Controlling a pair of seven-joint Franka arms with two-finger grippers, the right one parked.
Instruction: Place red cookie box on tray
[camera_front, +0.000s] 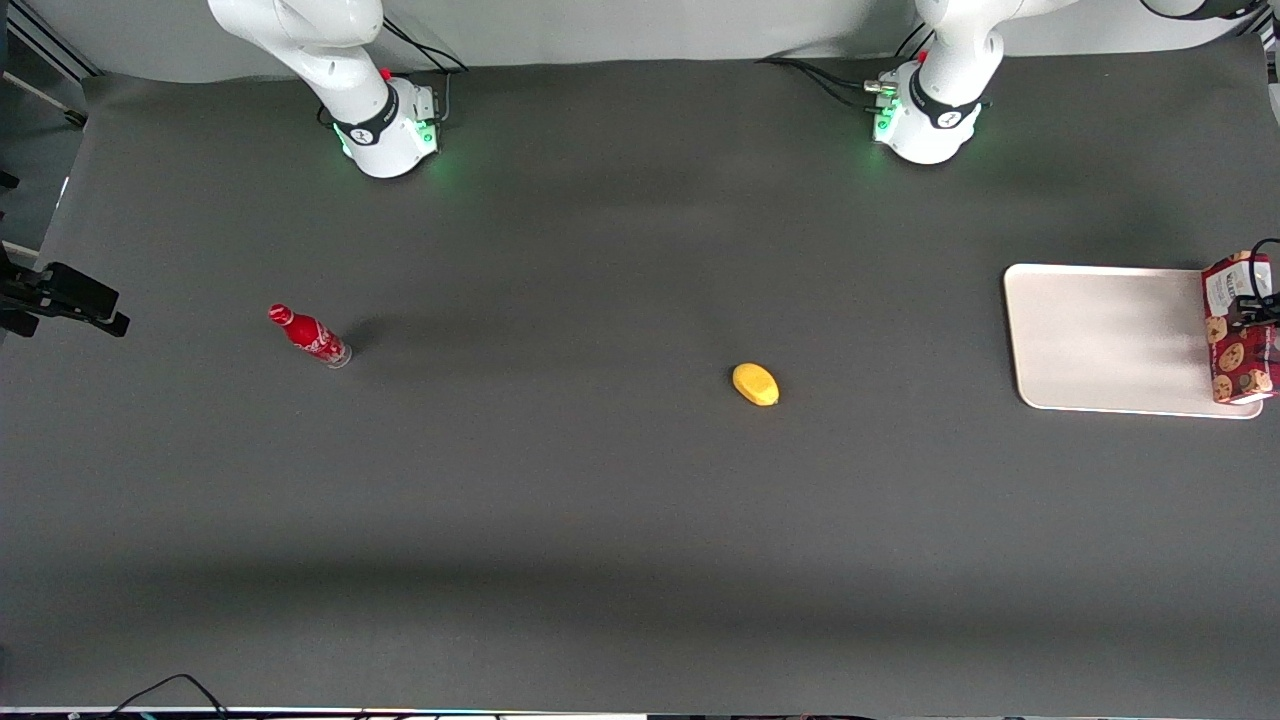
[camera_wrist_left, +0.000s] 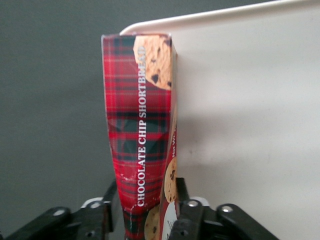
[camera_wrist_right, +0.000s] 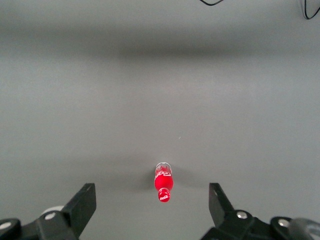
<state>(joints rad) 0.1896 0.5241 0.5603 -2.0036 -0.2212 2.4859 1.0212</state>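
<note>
With the red cookie box (camera_wrist_left: 142, 130) between its 2 fingers, the gripper (camera_wrist_left: 146, 220) hangs over the tray's (camera_front: 1100, 335) edge. Next it probably should open fully and move away from the box.

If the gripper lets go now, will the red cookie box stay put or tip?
The gripper is opening around the red cookie box over the tray edge. It is thin card, already dented, so probably crushable. Though long and narrow, it would likely stay upright if released on end.
</note>
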